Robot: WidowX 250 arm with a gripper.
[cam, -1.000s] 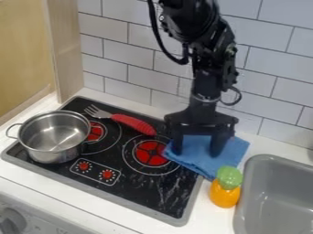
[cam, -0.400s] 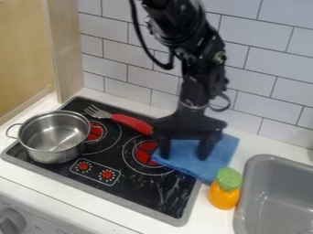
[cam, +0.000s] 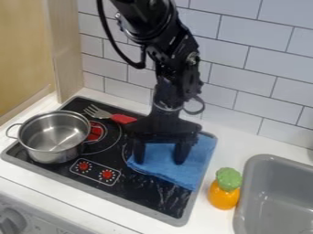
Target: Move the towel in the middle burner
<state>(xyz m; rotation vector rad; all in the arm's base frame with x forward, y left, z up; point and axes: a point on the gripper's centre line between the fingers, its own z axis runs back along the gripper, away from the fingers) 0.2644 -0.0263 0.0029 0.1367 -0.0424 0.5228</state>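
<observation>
I am hanging over the stove (cam: 131, 194) with my gripper (cam: 160, 156) spread wide, its two fingers standing well apart and pointing down onto the blue towel (cam: 194, 157). Towel cloth is showing between them; how firmly the tips are pressing, I can't quite make out. The towel is lying flat but a little rumpled on the stove's right side, covering most of the burner there and reaching towards the grey rim. Part of a thin burner ring is showing just beside its left edge.

A steel pot (cam: 52, 137) is standing at the stove's left, near the red left burner (cam: 94, 131). Behind, a fork (cam: 122, 119) is lying with its tines towards the left, the end of its red handle disappearing behind me. Two red knobs (cam: 107, 174) are sitting at the front. An orange bottle with a green top (cam: 223, 194) is standing on the counter, between the stove and the grey sink (cam: 275, 205).
</observation>
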